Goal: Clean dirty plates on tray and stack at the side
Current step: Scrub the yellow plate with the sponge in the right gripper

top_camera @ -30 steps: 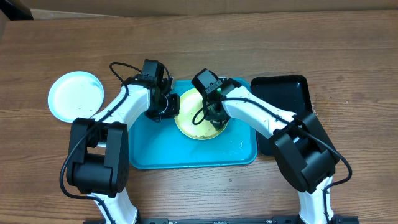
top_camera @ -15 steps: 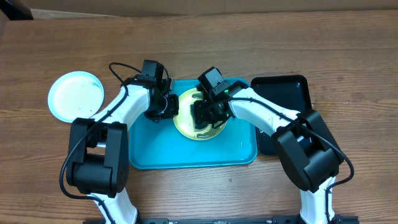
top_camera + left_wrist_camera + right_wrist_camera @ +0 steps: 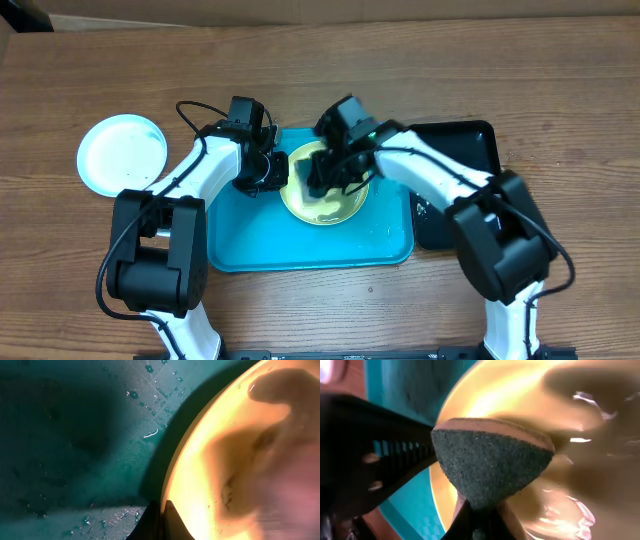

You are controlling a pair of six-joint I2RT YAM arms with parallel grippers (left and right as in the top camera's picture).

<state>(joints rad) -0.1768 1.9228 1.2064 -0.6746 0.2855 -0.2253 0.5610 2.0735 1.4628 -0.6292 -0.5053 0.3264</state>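
While both arms reach over the tray (image 3: 250, 240), the yellow-green plate (image 3: 325, 205) lies flat in its far half, slightly right of centre. It is round and glossy with a raised rim. The wrist views show a wet sheen on its surface, and the darker patches on it are too blurred to tell if they are dirt or shadow. The tray is turquoise with rounded corners, and water droplets dot its floor beside the plate.

The left gripper (image 3: 275, 172) sits at the plate's left rim with its jaws closed and pinching that edge. In the left wrist view the rim runs straight into the fingertips (image 3: 169, 519).

The right gripper (image 3: 475, 526) is over the plate's far-middle part, jaws clamped on a sponge (image 3: 490, 467). The sponge has a dark green scouring face with a brownish layer behind it, and it bulges out past the fingers above the plate's surface. Whether it touches the plate is unclear.

A pale round plate (image 3: 122, 153) sits on the wooden table (image 3: 400, 60) to the far left, well apart from the tray. A black tray (image 3: 465, 145) lies just beside the turquoise tray's right edge.
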